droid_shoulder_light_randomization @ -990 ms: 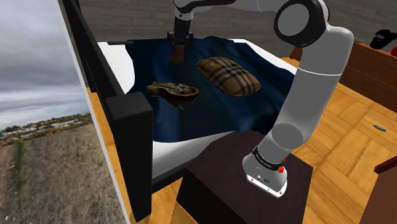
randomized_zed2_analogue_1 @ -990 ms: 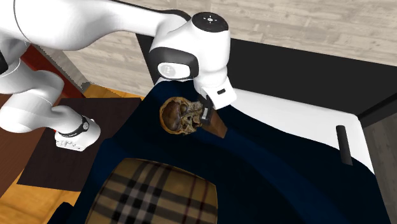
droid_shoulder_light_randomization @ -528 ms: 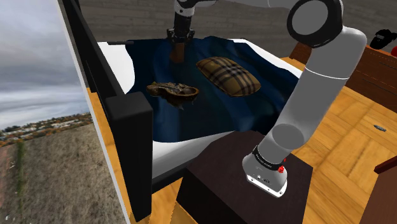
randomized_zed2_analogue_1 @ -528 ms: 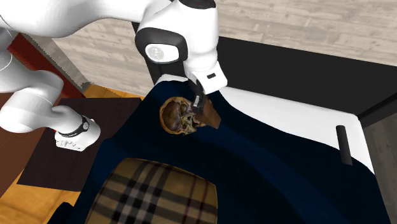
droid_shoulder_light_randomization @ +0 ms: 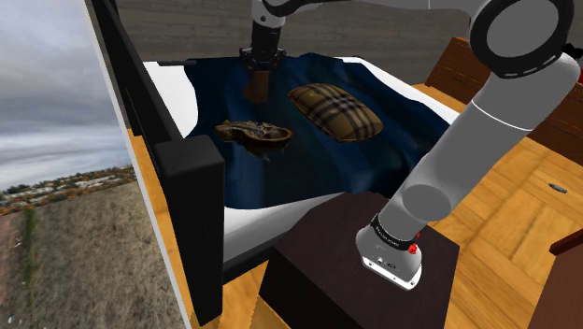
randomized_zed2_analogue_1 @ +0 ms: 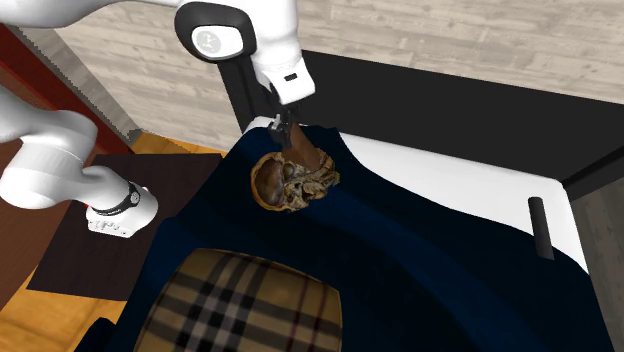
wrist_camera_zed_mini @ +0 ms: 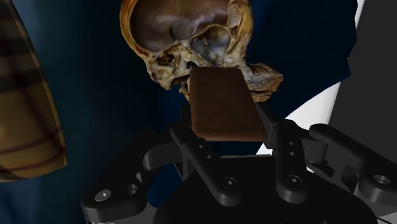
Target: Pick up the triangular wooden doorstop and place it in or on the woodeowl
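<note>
Jaws first: they're clamped on the doorstop, a brown wedge, with one black finger on each long side. The grip sits at the near end, so most of the block sticks out ahead. You have the doorstop in the air, off the bed, close to the brown skull.

Risks, as I judge them:
- With an end grip and a long overhang, any bump on the skull's rim could pivot the doorstop or pop it loose.
- I can't tell whether the clamped faces are flat or sloped.
- The skull is lumpy and hollow and sits on a soft blue blanket. Come down hard and you could tip or shove it.
- Let go too early and the doorstop may land on the ragged edge and slide onto the blanket.
- The plaid pillow is near the skull but apart from it, so low risk.

Views:
- The wrist view gives you the clamp and the skull's hollow, which the others don't.
- The shoulder view shows the doorstop hanging beyond the skull with a gap between them.
- The second exterior view puts the doorstop against the skull's edge, so don't trust depth there.
- That view also shows a small dark bar on the white sheet, well apart.
</note>
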You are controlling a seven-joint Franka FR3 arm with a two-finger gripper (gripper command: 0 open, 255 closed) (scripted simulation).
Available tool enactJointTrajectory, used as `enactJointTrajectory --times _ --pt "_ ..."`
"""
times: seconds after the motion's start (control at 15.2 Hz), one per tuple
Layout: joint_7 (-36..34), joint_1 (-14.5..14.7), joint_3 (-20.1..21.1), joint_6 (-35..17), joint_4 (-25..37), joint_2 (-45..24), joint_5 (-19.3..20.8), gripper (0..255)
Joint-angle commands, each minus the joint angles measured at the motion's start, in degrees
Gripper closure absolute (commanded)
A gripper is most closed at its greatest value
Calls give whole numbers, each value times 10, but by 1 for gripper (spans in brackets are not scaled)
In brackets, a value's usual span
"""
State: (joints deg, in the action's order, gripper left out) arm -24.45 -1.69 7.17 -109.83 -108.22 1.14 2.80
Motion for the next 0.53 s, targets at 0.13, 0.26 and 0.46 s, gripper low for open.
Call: enactJointTrajectory --times 0.13,0.26,0.46 --pt "-22 11 11 -3 -33 29 -3 255" --pt "-23 11 12 -18 -46 27 -3 255" --pt "-25 11 12 -41 -65 23 -1 255"
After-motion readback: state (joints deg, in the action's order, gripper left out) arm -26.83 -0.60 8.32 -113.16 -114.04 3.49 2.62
